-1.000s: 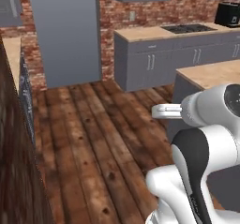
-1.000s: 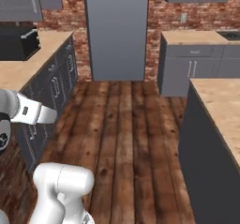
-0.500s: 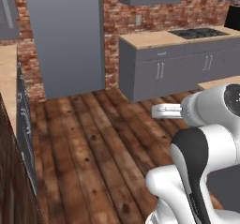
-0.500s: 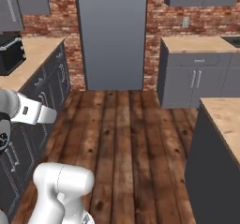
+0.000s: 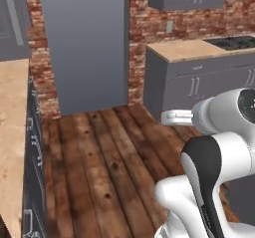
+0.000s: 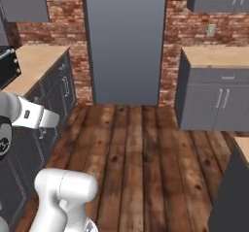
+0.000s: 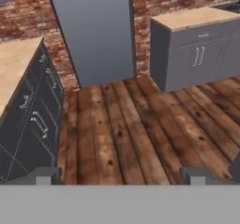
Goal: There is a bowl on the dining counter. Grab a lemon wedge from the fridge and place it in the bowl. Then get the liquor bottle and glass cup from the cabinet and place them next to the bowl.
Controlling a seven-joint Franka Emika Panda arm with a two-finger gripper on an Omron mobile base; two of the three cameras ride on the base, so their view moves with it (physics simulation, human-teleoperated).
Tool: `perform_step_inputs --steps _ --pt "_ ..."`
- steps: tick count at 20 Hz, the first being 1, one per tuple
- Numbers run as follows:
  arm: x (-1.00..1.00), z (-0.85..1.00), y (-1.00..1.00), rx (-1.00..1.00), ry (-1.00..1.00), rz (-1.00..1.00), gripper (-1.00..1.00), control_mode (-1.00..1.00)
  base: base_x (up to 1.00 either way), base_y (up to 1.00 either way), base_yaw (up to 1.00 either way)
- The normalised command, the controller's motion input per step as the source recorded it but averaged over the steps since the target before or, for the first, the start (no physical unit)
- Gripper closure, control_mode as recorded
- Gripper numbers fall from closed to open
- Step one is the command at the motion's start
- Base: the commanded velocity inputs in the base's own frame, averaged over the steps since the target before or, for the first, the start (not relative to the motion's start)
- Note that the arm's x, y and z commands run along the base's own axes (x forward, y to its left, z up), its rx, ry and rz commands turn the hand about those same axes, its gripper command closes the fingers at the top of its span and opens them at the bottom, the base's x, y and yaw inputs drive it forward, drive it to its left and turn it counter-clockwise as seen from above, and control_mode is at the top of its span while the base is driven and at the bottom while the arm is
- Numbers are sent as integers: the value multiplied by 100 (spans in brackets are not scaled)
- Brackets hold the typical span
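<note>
Closer now: base has driven toward the fridge (image 6: 125,44). Item one, our gripper (image 7: 119,175), fingers spread wide, empty, above wooden floor (image 7: 140,134). Item two, fridge ahead, closed. We judge: approach step; next, open it.

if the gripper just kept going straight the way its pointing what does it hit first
Probably the wooden floor. The open gripper holds nothing and looks forward and down over bare planks. Nothing stands in that line before the tall grey panel in the brick wall, though depth is hard to judge.
</note>
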Motion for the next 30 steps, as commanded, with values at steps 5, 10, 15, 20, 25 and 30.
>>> perform_step_inputs --steps 5,10,15,20,25,30 --pt "0 0 0 0 0 0 -100 100 100 -10 29" --pt "0 0 0 0 0 0 -100 100 100 -16 37" --pt "0 0 0 0 0 0 -100 100 95 -22 45" --pt "0 0 0 0 0 0 -100 100 54 -39 51" --pt "0 0 0 0 0 0 -100 100 44 -35 57" --pt "0 0 0 0 0 0 -100 100 40 -42 55"
